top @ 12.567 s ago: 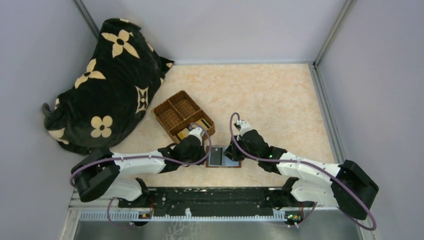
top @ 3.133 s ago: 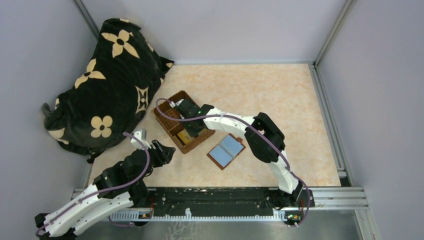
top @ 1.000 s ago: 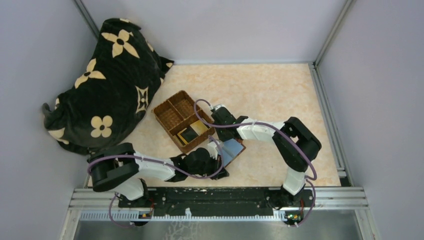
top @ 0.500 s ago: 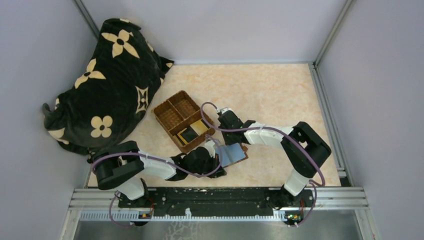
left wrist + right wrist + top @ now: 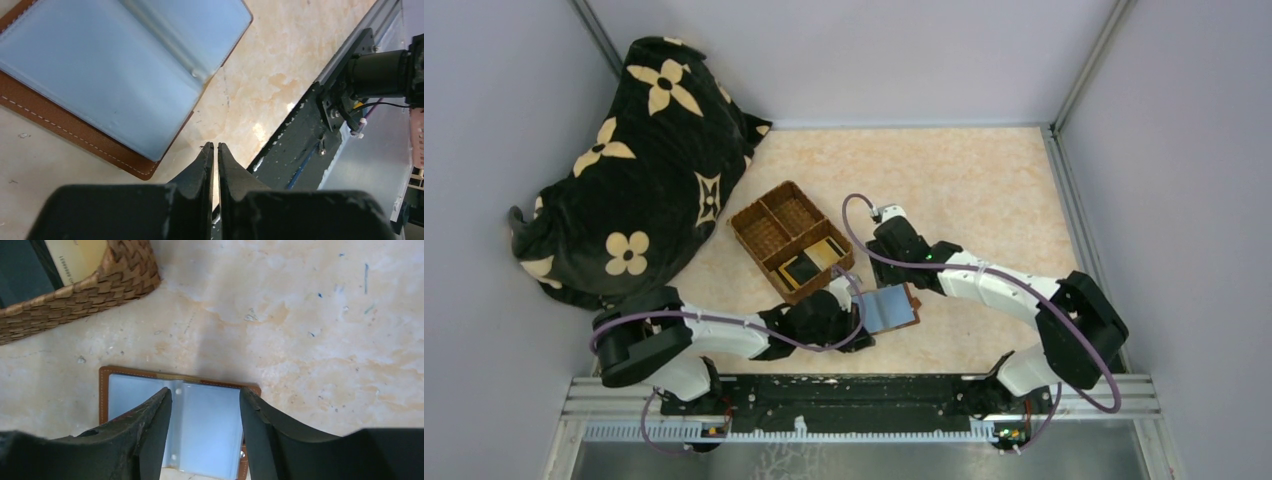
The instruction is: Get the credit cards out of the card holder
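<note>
Moved: right end effector (image 5: 205,392), now open, is hovering over the card holder (image 5: 210,425).
Axis: running finger to finger.
Left end effector (image 5: 213,146): closed, waiting beside its corner.

Grey walls (image 5: 904,50), mottled beige tabletop (image 5: 984,170)

Right fingers (image 5: 150,425) have spread above card holder (image 5: 207,430).

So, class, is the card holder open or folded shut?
Open: the card holder lies spread flat on the table, both grey-blue inner pages facing up, fold between them.
</note>
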`<act>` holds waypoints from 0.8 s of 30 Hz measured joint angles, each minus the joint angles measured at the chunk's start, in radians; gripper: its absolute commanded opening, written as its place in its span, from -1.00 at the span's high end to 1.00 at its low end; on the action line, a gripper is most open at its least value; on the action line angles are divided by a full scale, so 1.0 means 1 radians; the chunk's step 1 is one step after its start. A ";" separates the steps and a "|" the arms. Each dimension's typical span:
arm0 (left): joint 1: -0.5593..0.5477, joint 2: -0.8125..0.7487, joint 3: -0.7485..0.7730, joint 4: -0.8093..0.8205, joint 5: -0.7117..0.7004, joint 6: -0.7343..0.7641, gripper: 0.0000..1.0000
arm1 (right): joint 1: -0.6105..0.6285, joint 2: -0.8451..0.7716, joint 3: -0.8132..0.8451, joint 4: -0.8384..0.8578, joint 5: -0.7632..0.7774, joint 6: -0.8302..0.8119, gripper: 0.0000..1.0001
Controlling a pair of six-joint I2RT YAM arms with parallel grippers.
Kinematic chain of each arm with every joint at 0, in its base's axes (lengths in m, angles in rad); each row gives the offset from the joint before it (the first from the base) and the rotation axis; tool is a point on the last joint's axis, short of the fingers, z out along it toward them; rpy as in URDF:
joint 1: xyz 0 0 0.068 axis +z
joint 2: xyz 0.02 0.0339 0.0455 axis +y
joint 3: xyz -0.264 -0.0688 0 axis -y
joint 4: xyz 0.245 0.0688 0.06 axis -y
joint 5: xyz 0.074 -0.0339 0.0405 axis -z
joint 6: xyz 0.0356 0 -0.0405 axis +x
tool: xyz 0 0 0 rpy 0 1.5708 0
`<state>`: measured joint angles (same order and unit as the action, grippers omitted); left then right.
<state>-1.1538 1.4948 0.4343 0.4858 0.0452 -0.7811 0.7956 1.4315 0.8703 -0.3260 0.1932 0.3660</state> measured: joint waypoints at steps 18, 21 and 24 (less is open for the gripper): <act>0.006 -0.117 0.007 -0.152 -0.195 0.026 0.65 | 0.094 -0.017 -0.151 -0.051 0.043 0.110 0.21; 0.006 -0.087 0.009 -0.174 -0.210 0.026 0.68 | 0.106 -0.016 -0.151 -0.048 0.043 0.127 0.50; 0.006 -0.071 0.014 -0.178 -0.219 0.024 0.71 | 0.108 -0.017 -0.151 -0.048 0.050 0.134 0.74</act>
<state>-1.1481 1.4242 0.4488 0.3077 -0.1741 -0.7567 0.9035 1.4147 0.7193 -0.3744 0.2428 0.5003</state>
